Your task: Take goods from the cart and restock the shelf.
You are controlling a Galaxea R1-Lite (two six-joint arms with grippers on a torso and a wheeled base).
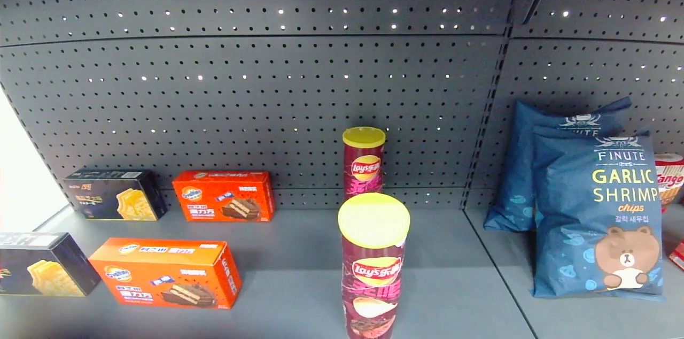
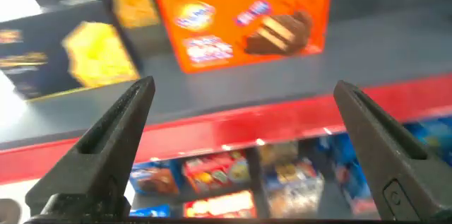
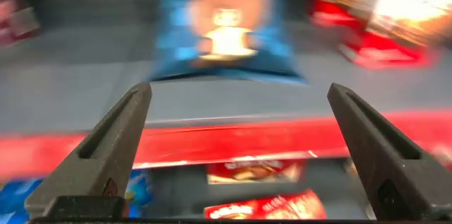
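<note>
Two maroon chip cans with yellow lids stand on the grey shelf [image 1: 299,280]: one at the front [image 1: 373,267], one behind it by the pegboard [image 1: 364,162]. Orange cake boxes sit at front left [image 1: 166,273] and back left [image 1: 224,195]. Dark cracker boxes lie further left [image 1: 43,264] [image 1: 115,194]. Blue shrimp chip bags [image 1: 598,221] stand on the right. My left gripper [image 2: 240,93] is open and empty, just outside the shelf's red front edge [image 2: 233,121], facing an orange cake box [image 2: 247,19]. My right gripper [image 3: 236,97] is open and empty before a blue chip bag [image 3: 222,26].
A perforated grey back panel [image 1: 267,87] closes the shelf behind the goods. Lower shelves with more packaged snacks [image 2: 219,181] [image 3: 254,171] sit under the red edge. Red packets [image 3: 381,19] lie beside the blue bag. Bare shelf floor lies between the cans and the bags.
</note>
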